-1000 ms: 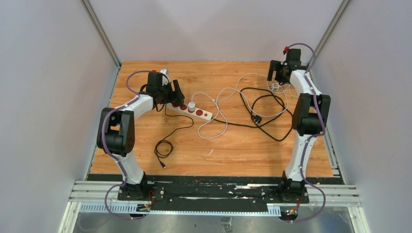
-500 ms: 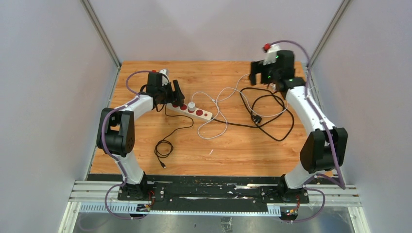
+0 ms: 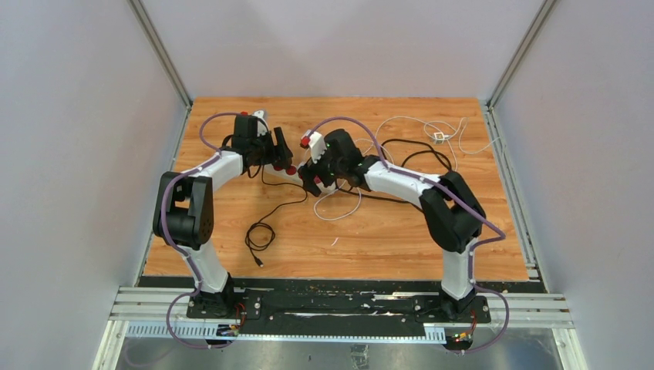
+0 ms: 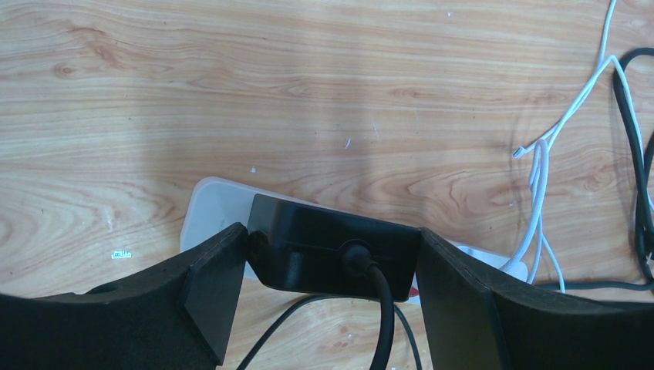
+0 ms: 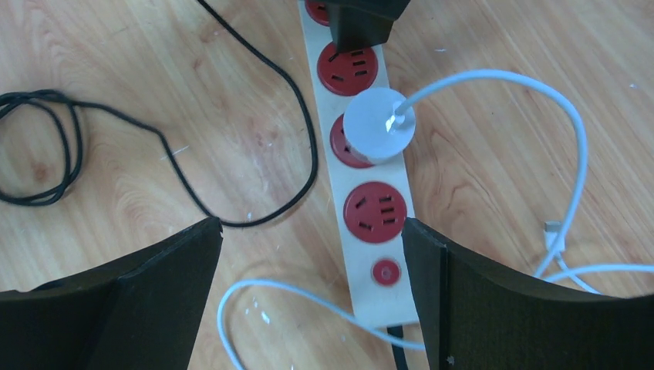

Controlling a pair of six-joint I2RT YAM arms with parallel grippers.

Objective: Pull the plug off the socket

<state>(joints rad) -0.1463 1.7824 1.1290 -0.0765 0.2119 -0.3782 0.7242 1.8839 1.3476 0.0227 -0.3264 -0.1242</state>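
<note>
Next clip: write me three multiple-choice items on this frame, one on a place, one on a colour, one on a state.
1. Where is the white plug?
A. in the socket, between two bare outlets
B. loose on the wood
C. hanging off the edge
2. What colour are the outlets?
A. blue
B. red
C. green
3. The right gripper is:
A. shut on the plug
B. shut and empty
C. open

Answers:
1 A, the plug sits in the socket with a bare outlet on either side.
2 B, the outlet faces show red.
3 C, its fingers stand wide apart above the socket.
</note>
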